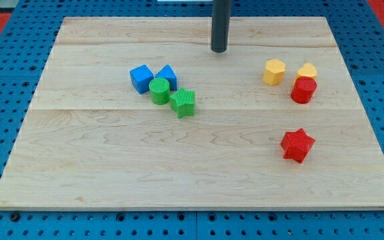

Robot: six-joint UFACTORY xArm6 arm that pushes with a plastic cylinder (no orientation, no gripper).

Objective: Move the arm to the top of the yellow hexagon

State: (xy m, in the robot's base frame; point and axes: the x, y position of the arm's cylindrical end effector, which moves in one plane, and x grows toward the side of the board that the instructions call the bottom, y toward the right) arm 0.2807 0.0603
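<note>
Standing upright near the view's top, your rod sets my tip [219,50] on the counter [112,167], well to the view's left of the yellow hexagon [274,71]. No end effector is fitted, so none shows a state. That hexagon sits flat at the view's right, beside a second yellow block [307,70] and a red cylinder [303,90].

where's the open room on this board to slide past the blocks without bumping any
Free: the whole bottom strip of the board below the green blocks except for the red star at the right, and the middle lane between the green star and the yellow hexagon, where my tip stands at the top. Crowded: the blue-green cluster around the green cylinder, and the yellow-red group by the red cylinder.
</note>
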